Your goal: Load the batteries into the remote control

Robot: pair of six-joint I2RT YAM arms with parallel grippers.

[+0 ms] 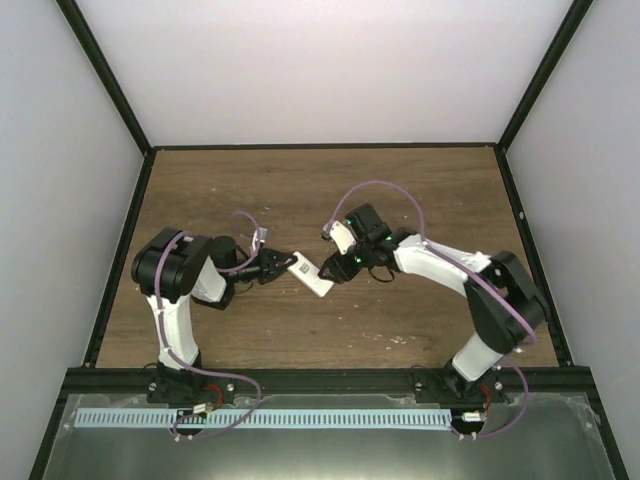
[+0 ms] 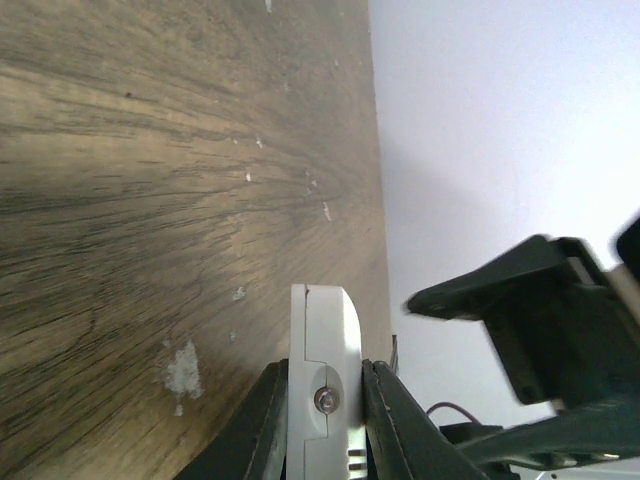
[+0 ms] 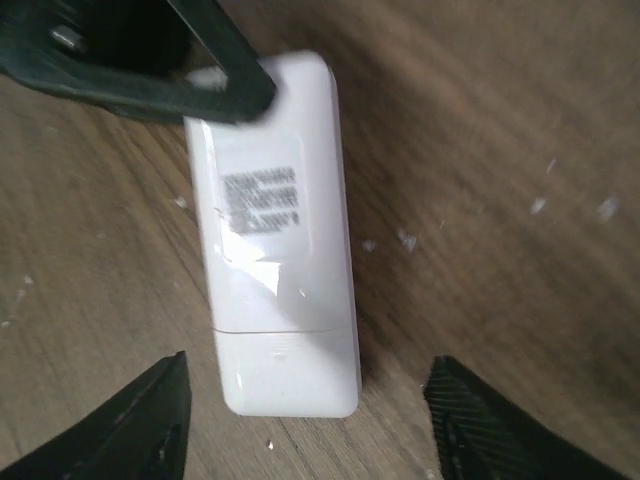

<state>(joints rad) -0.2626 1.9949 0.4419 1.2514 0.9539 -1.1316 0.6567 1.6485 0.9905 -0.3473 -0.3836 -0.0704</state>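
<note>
The remote (image 3: 272,250) is back-side up, its printed label (image 3: 262,200) showing. A thin seam (image 3: 280,328) crosses it near the end facing the right claw. No open battery bay shows, and the batteries appear in no view. So the step in hand looks like work on the back cover, though whether the cells are already inside cannot be told.

The left claw (image 2: 322,368) is closed on the remote's far end, pinching it across its thickness. The right claw (image 3: 305,370) is spread wide and holds nothing, one finger on each side of the remote's near end and clear of it. Whether the remote rests on the table (image 1: 400,200) or is held just above it is unclear.

The next move likely calls for the right claw to act on the cover end while the left holds the remote steady.
</note>
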